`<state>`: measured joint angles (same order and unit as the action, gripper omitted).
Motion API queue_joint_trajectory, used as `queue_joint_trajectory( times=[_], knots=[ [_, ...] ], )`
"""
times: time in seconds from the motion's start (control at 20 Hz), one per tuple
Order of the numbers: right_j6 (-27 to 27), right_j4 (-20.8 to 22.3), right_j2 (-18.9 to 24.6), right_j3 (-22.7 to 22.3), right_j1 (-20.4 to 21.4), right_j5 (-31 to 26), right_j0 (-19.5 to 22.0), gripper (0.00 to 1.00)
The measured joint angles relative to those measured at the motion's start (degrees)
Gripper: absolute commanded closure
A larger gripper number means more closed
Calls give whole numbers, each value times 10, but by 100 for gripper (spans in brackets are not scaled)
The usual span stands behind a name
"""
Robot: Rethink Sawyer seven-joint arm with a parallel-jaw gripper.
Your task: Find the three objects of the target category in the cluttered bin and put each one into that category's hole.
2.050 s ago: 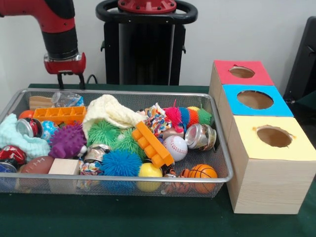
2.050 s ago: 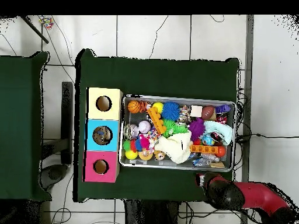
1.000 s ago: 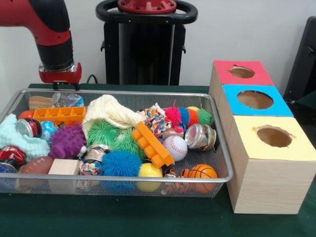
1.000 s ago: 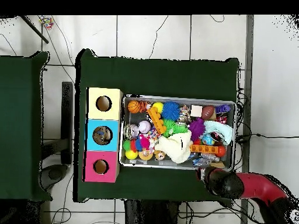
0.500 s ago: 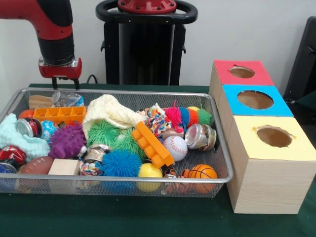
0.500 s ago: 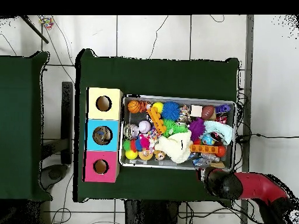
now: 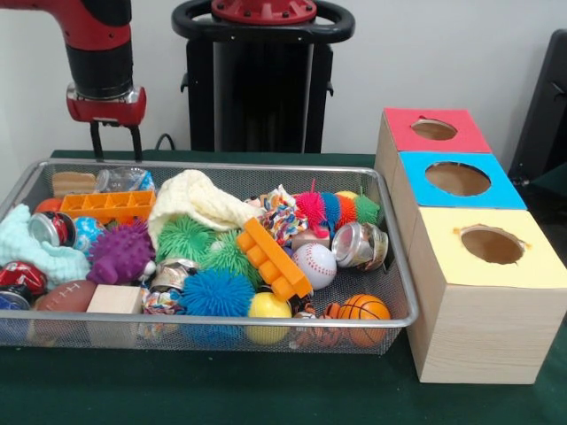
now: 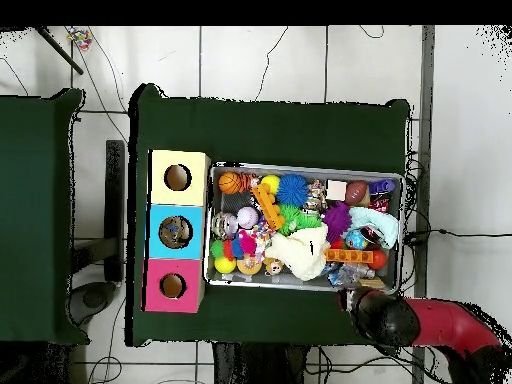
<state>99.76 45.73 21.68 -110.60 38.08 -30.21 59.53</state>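
- The red and black arm (image 7: 99, 40) hangs over the far left corner of the wire bin (image 7: 394, 266), its gripper (image 7: 113, 142) above the rim.
- The jaws stand open, the 2 black fingers (image 7: 135, 142) apart with nothing between them.
- The bin sits on the green bench (image 7: 221, 390), packed with toys.
- Near the front lie a baseball (image 7: 315, 264), a basketball (image 7: 363, 308), a yellow ball (image 7: 269, 306) and a small football (image 7: 67, 294).
- An orange brick (image 7: 274, 258) lies tilted in the middle, beside a cream cloth (image 7: 199, 199).
- Right of the bin stand 3 boxes, each with a round hole on top: red box (image 7: 433, 130) farthest, blue box (image 7: 458, 179) between, yellow box (image 7: 490, 246) nearest.
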Motion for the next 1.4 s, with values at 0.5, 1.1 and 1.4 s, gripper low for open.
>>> queue_joint_trajectory(
  times=[0.5,1.1,1.4],
  knots=[
    [0,-43,0,7,21,0,-29,0],
    [0,-60,-3,55,9,0,-63,0],
    [0,-60,-7,79,-17,4,-65,0]
  ],
)
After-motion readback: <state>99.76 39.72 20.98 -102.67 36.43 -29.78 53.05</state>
